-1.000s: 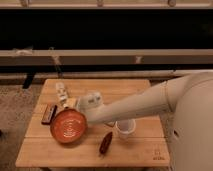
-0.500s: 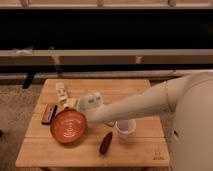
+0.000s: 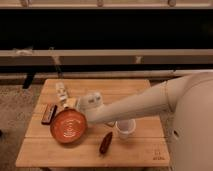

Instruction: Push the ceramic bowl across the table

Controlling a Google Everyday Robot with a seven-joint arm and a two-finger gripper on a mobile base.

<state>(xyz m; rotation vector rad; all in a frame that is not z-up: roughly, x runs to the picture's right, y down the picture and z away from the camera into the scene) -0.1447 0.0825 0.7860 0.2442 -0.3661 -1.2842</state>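
1. The bowl (image 3: 68, 126) sits on the left half of the counter (image 3: 125, 87), near the front.
2. It is round, orange-brown and shiny, with a pale swirl inside.
3. The white arm (image 3: 145, 102) reaches in from the right, over the counter.
4. The tool (image 3: 76, 104) is at the end of the arm, right at the bowl's back edge.
5. The tool is spread, but I cannot tell if it touches the bowl.
6. A white cup (image 3: 125, 127) stands to the right of the bowl, partly under the arm.
7. A long brown thing (image 3: 105, 142) lies between the bowl and the cup, closer to the front.
8. A dark block (image 3: 48, 114) lies just left of the bowl.
9. A small pale thing (image 3: 61, 92) stands behind the bowl.
10. A small mark (image 3: 159, 152) is on the front right corner.
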